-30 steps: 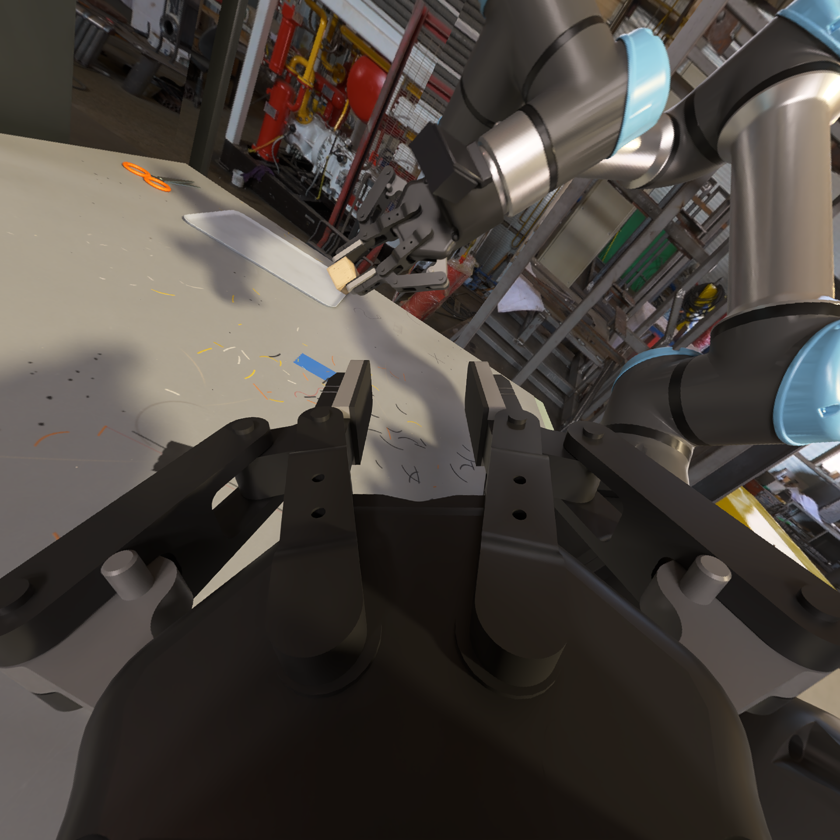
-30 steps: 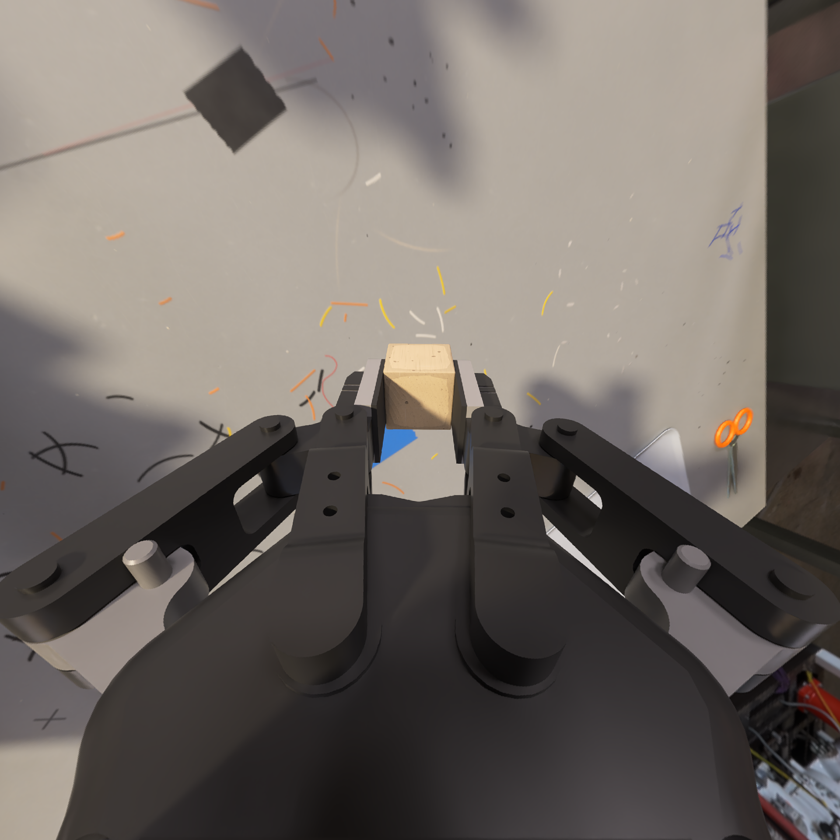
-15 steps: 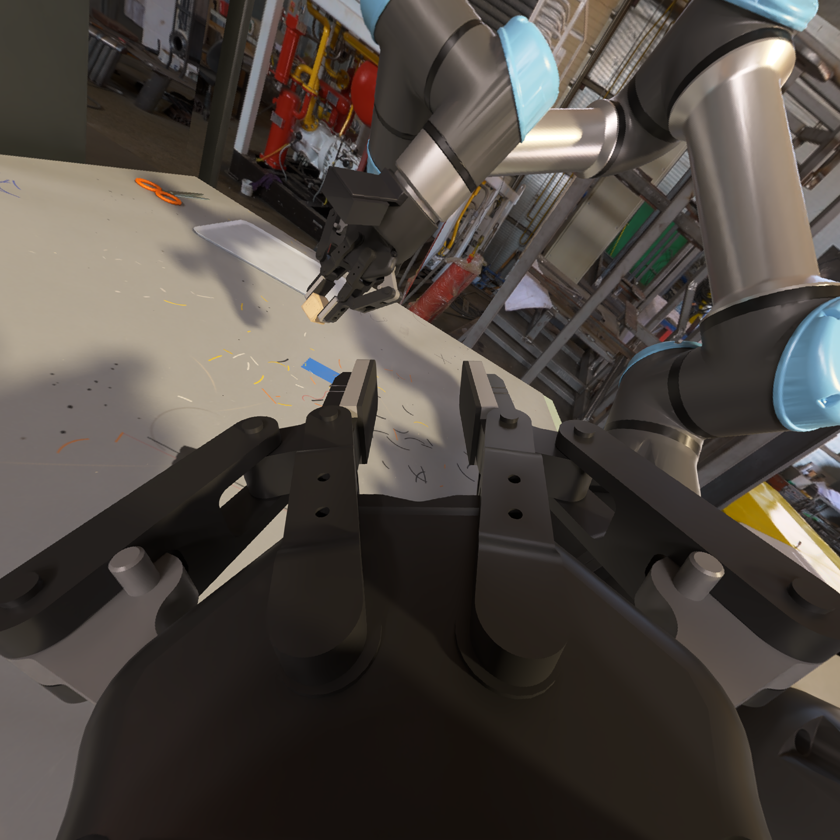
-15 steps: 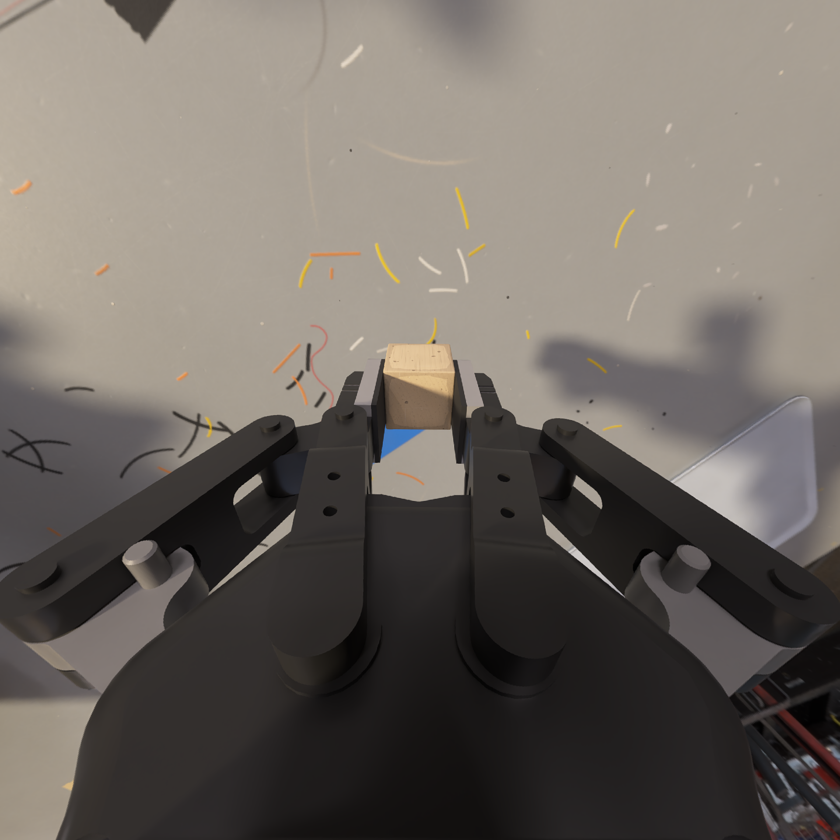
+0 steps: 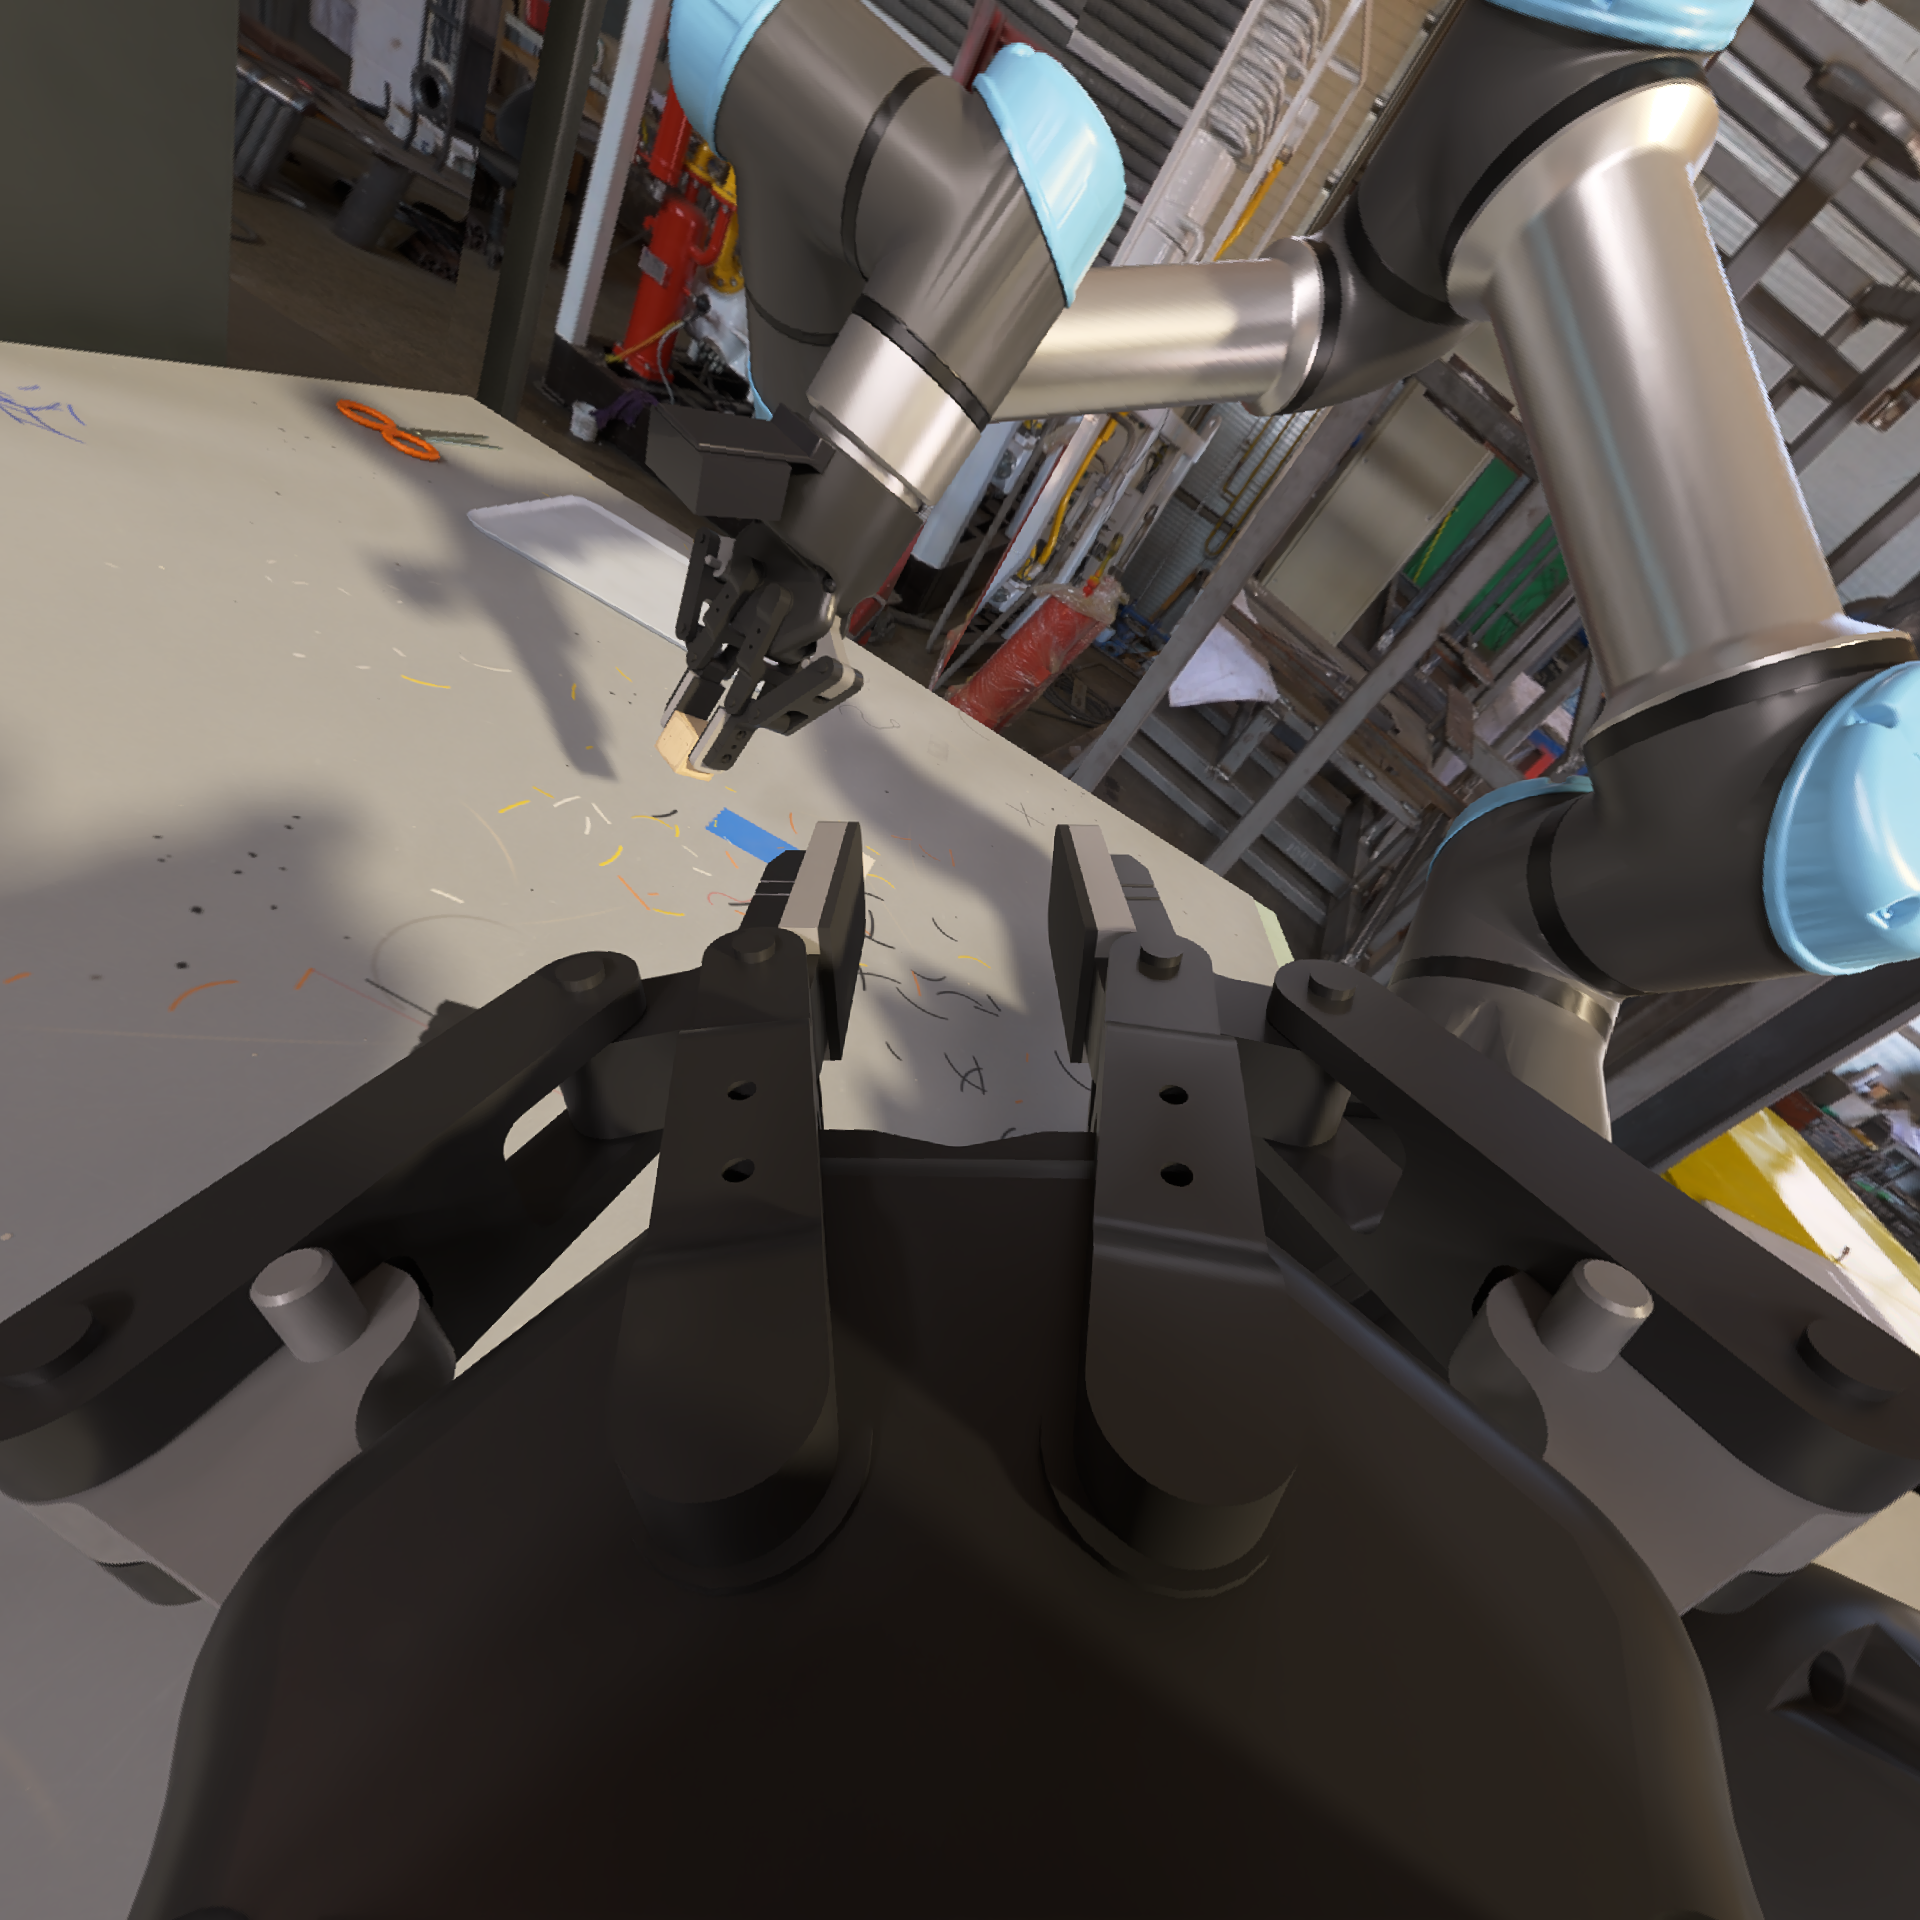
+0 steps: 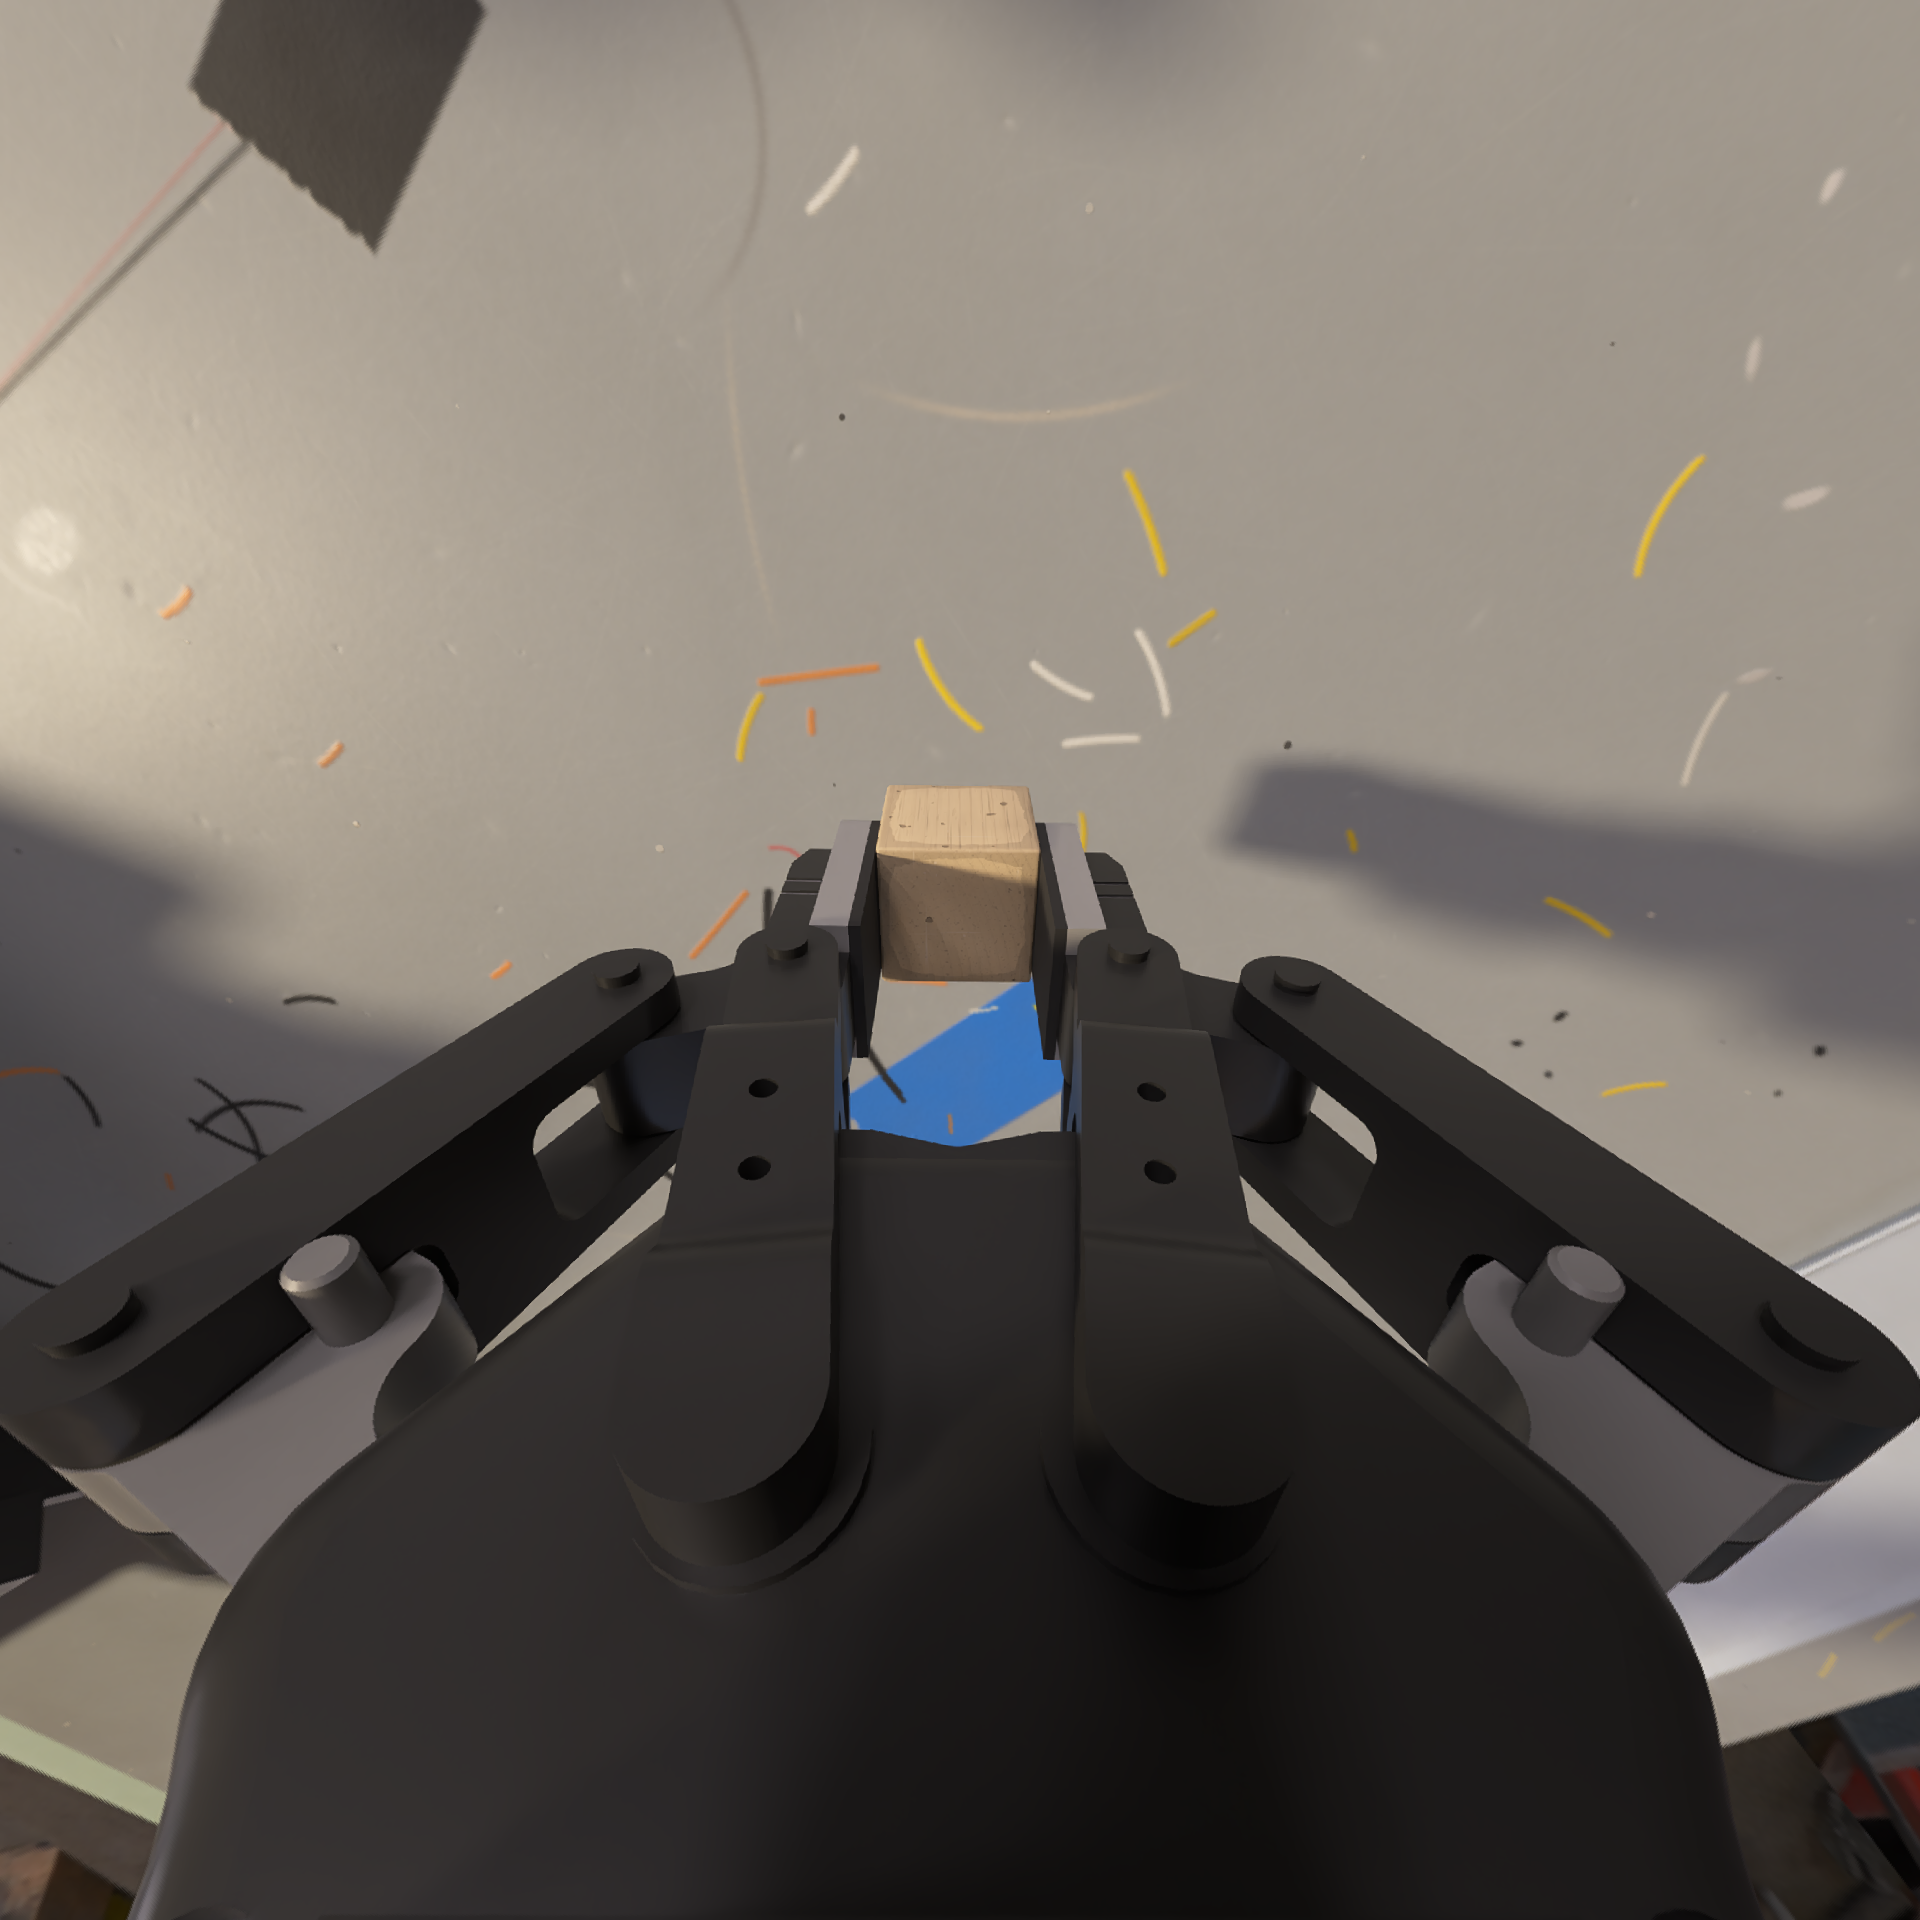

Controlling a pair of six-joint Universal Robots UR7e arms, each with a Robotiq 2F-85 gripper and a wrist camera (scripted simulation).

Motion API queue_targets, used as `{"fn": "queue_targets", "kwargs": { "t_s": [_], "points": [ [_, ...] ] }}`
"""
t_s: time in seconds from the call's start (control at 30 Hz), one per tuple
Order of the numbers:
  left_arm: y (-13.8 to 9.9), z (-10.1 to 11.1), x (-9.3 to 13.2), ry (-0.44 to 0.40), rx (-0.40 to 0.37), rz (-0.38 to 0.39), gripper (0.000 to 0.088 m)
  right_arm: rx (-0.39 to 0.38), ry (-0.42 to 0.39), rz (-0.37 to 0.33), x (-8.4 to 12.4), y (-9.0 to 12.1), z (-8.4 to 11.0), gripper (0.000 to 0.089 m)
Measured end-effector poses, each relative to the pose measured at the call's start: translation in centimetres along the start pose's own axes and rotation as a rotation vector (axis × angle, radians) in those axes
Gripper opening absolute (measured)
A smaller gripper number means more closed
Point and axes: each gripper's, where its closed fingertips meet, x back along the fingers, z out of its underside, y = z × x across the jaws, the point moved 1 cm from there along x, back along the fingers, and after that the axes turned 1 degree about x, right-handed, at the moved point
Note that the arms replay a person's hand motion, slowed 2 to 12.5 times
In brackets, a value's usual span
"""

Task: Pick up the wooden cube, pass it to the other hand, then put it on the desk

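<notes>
The wooden cube (image 6: 957, 894) is a pale block held between the pads of my right gripper (image 6: 957, 914), which is shut on it and points down at the grey desk (image 6: 1351, 312). In the left wrist view the cube (image 5: 681, 740) hangs in the right gripper (image 5: 698, 750) a little above the desk (image 5: 260, 727), beyond my left fingertips. My left gripper (image 5: 940, 914) is open and empty, low over the desk's near part.
A blue tape patch (image 5: 750, 833) lies on the desk just below the cube, also in the right wrist view (image 6: 966, 1081). A white tray (image 5: 592, 545) and orange scissors (image 5: 387, 429) lie farther back. A dark square (image 6: 332, 114) sits ahead. The right arm (image 5: 1143, 332) spans overhead.
My right gripper has come down toward the desk with the cube, turning more upright. The desk marks loom larger in its view. My left gripper stays open and nearly still.
</notes>
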Motion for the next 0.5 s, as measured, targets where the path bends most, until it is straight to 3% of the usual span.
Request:
{"fn": "queue_targets", "kwargs": {
  "t_s": [0.5],
  "points": [
    [0.6, 0.5, 0.7, 0.022, 0.029, -0.012, 0.0253, -0.073, 0.051, -0.112, -2.6, -0.1, -0.8, 0.025]
  ]
}}
